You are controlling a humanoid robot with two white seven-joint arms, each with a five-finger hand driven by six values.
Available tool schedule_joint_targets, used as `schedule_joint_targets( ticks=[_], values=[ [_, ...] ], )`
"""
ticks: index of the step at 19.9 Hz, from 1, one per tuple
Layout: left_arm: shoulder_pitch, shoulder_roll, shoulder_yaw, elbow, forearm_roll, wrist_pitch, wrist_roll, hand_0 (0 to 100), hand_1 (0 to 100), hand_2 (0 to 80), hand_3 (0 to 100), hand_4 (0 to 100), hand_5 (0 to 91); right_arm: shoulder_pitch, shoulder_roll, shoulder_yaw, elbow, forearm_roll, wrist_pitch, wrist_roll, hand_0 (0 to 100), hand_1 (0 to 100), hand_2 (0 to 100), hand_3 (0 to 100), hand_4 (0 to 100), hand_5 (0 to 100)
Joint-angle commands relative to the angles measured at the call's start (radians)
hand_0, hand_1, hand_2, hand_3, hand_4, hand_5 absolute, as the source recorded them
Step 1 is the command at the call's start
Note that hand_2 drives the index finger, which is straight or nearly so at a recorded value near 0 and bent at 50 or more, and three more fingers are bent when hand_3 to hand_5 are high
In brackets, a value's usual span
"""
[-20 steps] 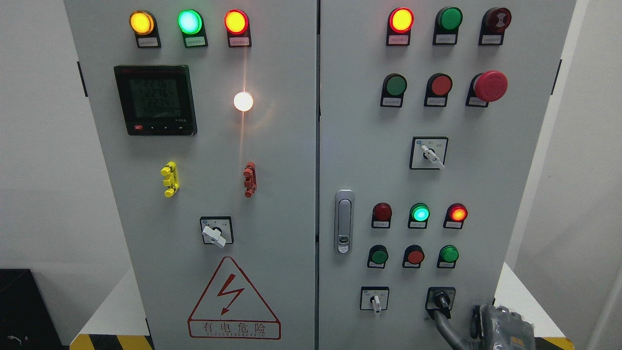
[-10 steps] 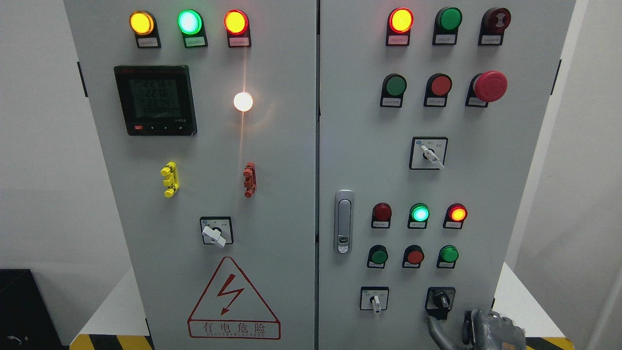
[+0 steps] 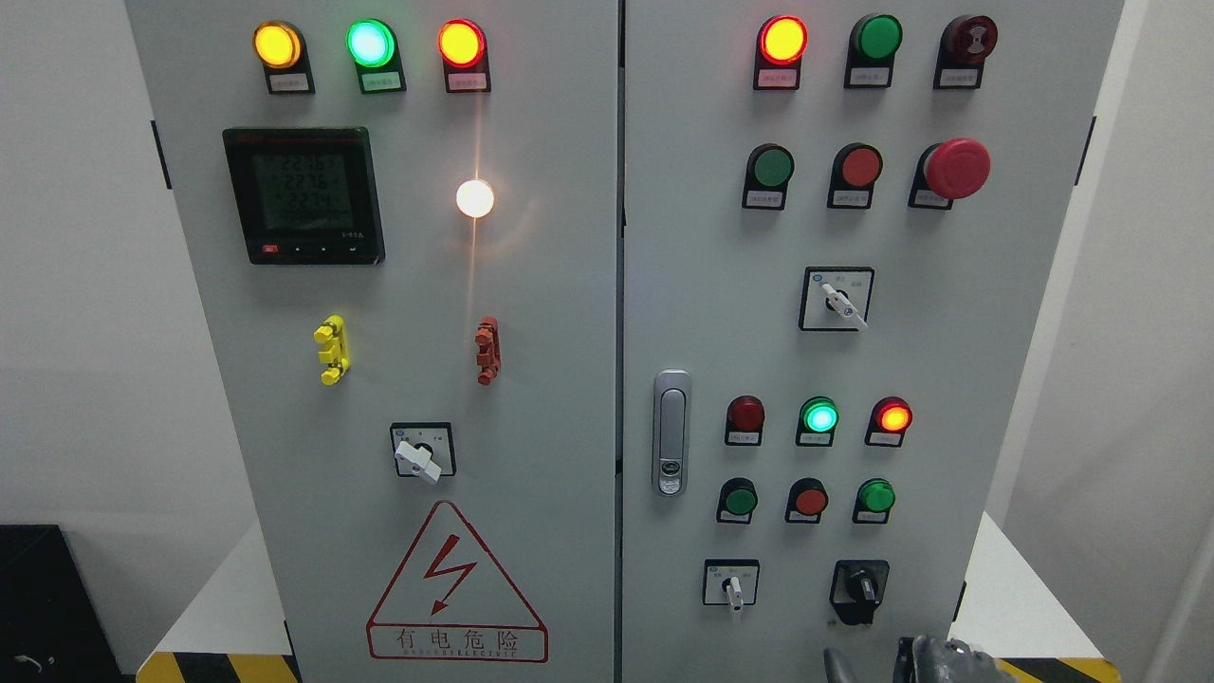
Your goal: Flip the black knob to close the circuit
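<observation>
Right hand (image 3: 934,659) shows only at the bottom edge, below the black knob (image 3: 861,585), not touching; finger state cannot be told.

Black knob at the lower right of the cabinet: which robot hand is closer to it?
Right. The right hand shows at the bottom edge, just below and slightly right of the black knob, not touching it. The left hand is out of view.

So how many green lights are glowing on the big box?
2. One glowing green light is in the top row of the left door; the other is low on the right door, between two red lights. None looks hidden.
</observation>
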Motion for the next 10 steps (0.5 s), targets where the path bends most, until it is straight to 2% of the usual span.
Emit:
schedule_joint_targets(
  ticks=[1,3,6,7,8,10],
  values=[
    [0.0,0.0,-0.001,-0.001,0.0,-0.001,0.0,12,56,0.0,0,0,0.0,0.077,0.071,0.055,-0.135,-0.147,-0.001,-0.041,0,4,86,100,97,98],
    [0.0,0.0,0.001,-0.001,0.0,-0.001,0.0,12,56,0.0,0,0,0.0,0.085,0.069,0.057,-0.145,-0.243,-0.003,-0.068,0,6,82,100,94,94],
    [0.0,0.0,0.001,0.001,0.0,-0.001,0.0,12,56,0.0,0,0,0.0,0.129,0.068,0.058,-0.18,-0.404,-0.015,-0.078,0,7,78,100,91,88],
    [0.0,0.0,0.001,-0.001,0.0,-0.001,0.0,12,56,0.0,0,0,0.0,0.151,0.068,0.06,-0.194,-0.447,-0.021,-0.094,0,8,77,100,91,86],
    [0.0,0.0,0.001,-0.001,0.0,-0.001,0.0,12,56,0.0,0,0,0.0,0.168,0.068,0.06,-0.203,-0.473,-0.033,-0.109,0,8,75,100,90,85],
    [0.0,0.0,0.001,-0.001,0.0,-0.001,0.0,12,56,0.0,0,0,0.0,0.207,0.068,0.057,-0.204,-0.508,-0.099,-0.129,0,9,73,98,88,82]
  ],
)
